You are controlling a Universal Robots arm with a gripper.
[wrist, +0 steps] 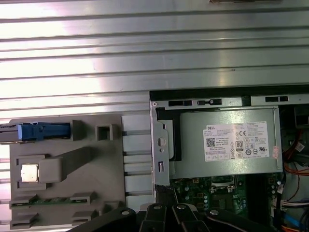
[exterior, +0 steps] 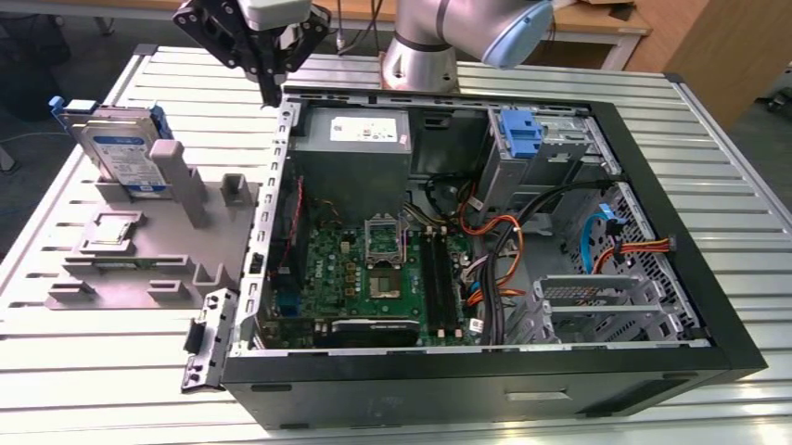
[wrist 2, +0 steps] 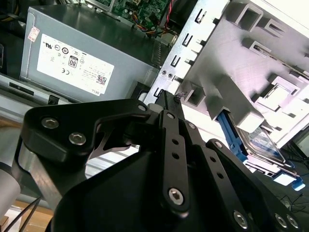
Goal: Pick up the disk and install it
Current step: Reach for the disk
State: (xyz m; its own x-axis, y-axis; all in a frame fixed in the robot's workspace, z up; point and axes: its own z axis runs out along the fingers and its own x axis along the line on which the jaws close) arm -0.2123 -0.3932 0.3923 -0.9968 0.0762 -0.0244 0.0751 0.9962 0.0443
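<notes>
The disk (exterior: pixel 121 146) stands on edge in a slot of the grey fixture (exterior: pixel 161 278) at the exterior view's left, a silver drive with a blue-and-white label and blue rails. My gripper (exterior: pixel 269 93) hangs above the table by the far left corner of the open computer case (exterior: pixel 693 278), apart from the disk and to its right. Its black fingers meet at a point, shut on nothing. In the second wrist view the gripper (wrist 2: pixel 169 95) points past the case edge, with the disk (wrist 2: pixel 263 145) beyond the fixture. In the first wrist view the disk (wrist: pixel 38 131) shows edge-on.
A silver power-supply box (exterior: pixel 359 137) sits in the case's far left corner, under the gripper's side. A bare blue bracket (exterior: pixel 520 134) sits in the far bay, and an empty metal cage (exterior: pixel 594 301) near the front right. Orange and black cables run to the right of the motherboard (exterior: pixel 371 269). A small chip (exterior: pixel 109 232) lies in the fixture.
</notes>
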